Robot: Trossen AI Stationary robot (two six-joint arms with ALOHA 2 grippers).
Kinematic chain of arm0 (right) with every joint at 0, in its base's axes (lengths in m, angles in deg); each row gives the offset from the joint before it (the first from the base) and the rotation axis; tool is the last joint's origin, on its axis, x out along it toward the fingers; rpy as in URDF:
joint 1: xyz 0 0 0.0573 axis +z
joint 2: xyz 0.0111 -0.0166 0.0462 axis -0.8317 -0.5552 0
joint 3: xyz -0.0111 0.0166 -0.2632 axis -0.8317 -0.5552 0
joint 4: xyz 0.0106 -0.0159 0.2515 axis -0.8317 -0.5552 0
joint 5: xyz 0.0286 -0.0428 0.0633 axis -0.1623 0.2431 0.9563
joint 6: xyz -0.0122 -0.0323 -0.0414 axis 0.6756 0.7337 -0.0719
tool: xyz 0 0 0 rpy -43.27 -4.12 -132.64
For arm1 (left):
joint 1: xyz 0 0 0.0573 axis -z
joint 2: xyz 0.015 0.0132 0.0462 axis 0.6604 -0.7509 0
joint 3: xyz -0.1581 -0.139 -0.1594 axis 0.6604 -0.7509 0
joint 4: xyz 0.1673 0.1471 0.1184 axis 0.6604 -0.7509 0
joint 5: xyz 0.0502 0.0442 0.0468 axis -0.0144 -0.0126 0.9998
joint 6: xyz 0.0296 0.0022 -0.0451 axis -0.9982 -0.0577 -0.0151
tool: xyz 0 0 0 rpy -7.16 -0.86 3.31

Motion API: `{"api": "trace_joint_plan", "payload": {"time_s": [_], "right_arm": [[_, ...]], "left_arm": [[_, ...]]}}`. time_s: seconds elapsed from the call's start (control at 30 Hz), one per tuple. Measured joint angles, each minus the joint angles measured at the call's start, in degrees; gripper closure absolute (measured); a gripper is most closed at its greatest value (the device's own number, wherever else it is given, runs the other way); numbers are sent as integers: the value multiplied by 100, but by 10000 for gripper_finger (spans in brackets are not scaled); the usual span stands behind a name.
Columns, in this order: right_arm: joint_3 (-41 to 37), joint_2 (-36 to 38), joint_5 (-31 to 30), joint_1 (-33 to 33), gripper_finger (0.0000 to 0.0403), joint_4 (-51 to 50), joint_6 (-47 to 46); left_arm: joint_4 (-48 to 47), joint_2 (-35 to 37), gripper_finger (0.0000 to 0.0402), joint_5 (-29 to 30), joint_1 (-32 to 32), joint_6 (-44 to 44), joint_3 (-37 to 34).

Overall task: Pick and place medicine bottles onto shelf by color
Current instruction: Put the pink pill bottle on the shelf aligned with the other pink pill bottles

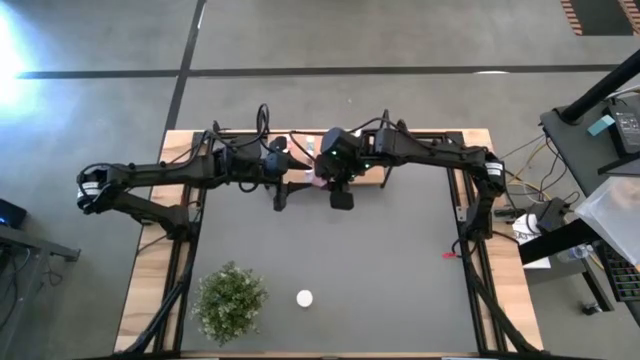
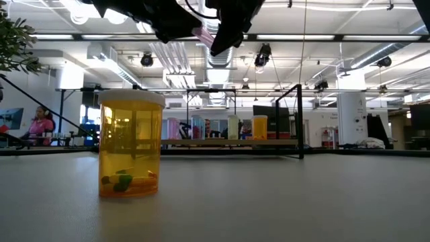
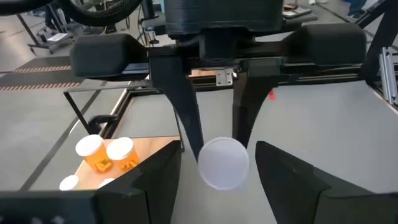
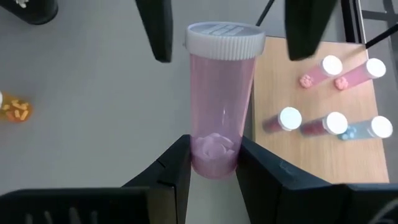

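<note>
Several bottles (image 4: 290, 118) already stand on the shelf (image 4: 311, 162), the right gripper (image 4: 214, 158) just beside it clamps a pink bottle (image 4: 221, 93) by its base, the left gripper (image 3: 217, 152) gapes around its cap, and one orange bottle (image 2: 131, 144) waits near the plant (image 1: 230, 300).
</note>
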Motion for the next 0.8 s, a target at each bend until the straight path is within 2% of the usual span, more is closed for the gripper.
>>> {"api": "trace_joint_plan", "payload": {"time_s": [0.23,0.8], "right_arm": [[0,-84,-3,8,300,40,-11],[0,-57,-15,8,296,141,-57]], "left_arm": [[-62,0,214,2,0,-11,0],[-95,0,281,4,-4,4,-2]]}}
